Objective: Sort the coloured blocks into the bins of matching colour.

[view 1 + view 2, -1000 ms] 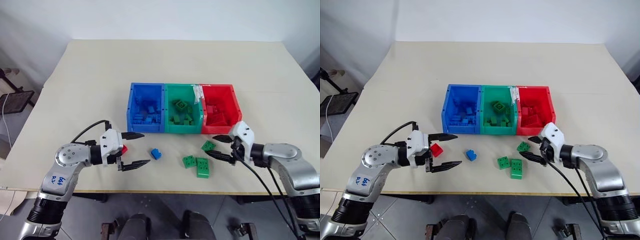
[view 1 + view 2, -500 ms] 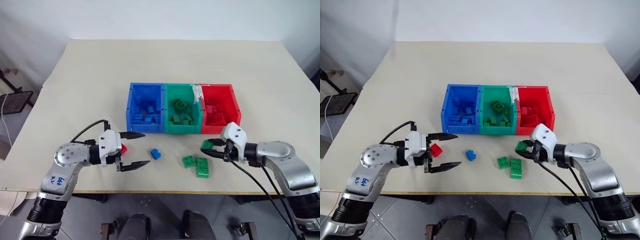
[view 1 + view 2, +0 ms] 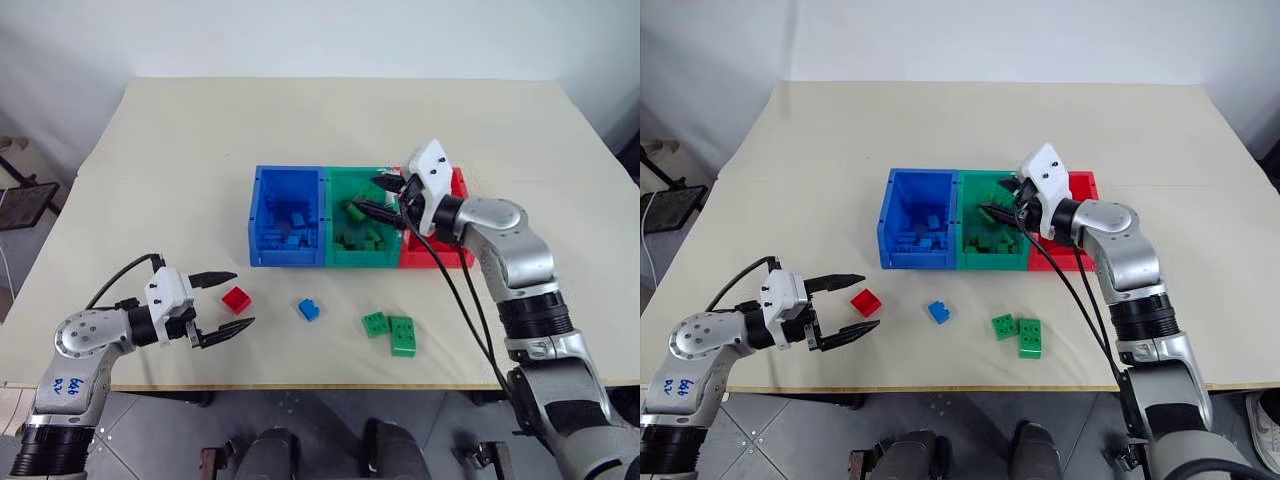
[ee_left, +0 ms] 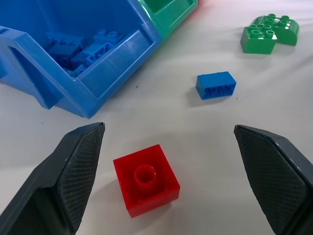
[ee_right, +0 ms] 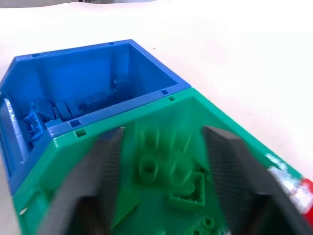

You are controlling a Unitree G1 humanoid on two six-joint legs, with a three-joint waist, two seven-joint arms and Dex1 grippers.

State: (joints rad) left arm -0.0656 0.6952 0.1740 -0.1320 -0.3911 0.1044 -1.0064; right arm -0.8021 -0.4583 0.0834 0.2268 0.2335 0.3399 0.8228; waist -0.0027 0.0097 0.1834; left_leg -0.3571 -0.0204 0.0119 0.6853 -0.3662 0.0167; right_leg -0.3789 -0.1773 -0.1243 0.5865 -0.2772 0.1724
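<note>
Over the green bin: the right gripper [image 3: 385,196] hangs above the green bin [image 3: 362,226], middle box of the row, after climbing from the table's near right, where a second ago it was closing on a small green block.
Right fingers: spread apart in the head views; in the right wrist view a blurred green block [image 5: 159,156] sits between them, just above the bin's contents, and I cannot tell whether it is pinched or already falling.
What changed: that small green block is gone from beside the green pair on the table, so one more green piece is judged delivered or about to be.
Left gripper: the left gripper [image 3: 222,302] has drawn back toward the table's near left edge, fingers wide apart and holding nothing.
Red block: the red block [image 4: 145,178] lies flat on the table, hollow underside up, between the left fingers' tips but touching neither, just ahead of them.
Blue block: the blue block [image 3: 309,309] lies farther along, between the red block and the green pair, in front of the blue bin [image 3: 287,228].
Green pair: two green blocks [image 3: 392,330] rest touching each other, near the front edge, well apart from both grippers.
Red bin: the red bin [image 3: 452,249] is partly hidden behind the right arm.
Left to do: red, blue and two green pieces remain on the table.
</note>
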